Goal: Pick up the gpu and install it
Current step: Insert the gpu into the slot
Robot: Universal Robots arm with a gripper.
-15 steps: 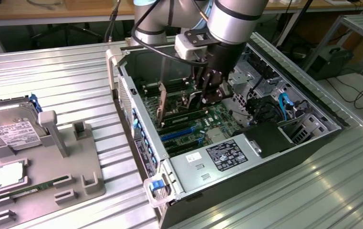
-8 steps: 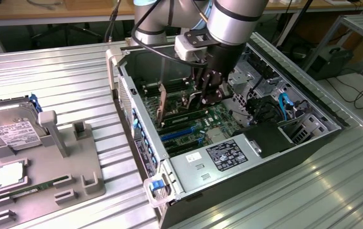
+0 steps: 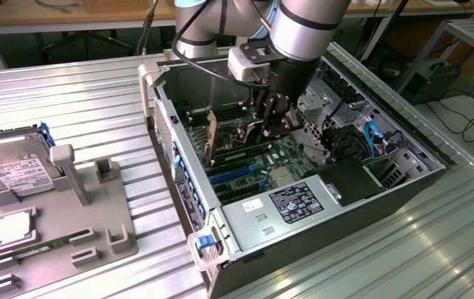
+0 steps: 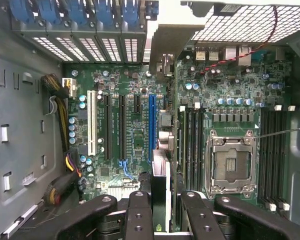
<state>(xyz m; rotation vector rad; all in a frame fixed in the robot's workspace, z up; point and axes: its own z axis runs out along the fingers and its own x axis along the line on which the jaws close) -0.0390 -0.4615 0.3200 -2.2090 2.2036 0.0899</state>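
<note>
While one claw (image 4: pixel 160 212) grips the single gpu (image 4: pixel 160 192) edge-on, it hangs inside the one computer case (image 3: pixel 245 218).

I see the arm (image 3: pixel 299 25) reaching down into the open computer case (image 3: pixel 303 180). My gripper (image 3: pixel 271 128) is deep inside, just above the green board (image 3: pixel 291 156). It pinches a thin dark card, the gpu (image 3: pixel 258 134), which stands on its edge. At nine o'clock from the case sits a grey holder tray (image 3: pixel 62 218) on the metal table (image 3: pixel 79 93). A silver hard drive (image 3: pixel 12 168) leans there, and a green memory stick (image 3: pixel 50 244) lies at six o'clock from it.
</note>
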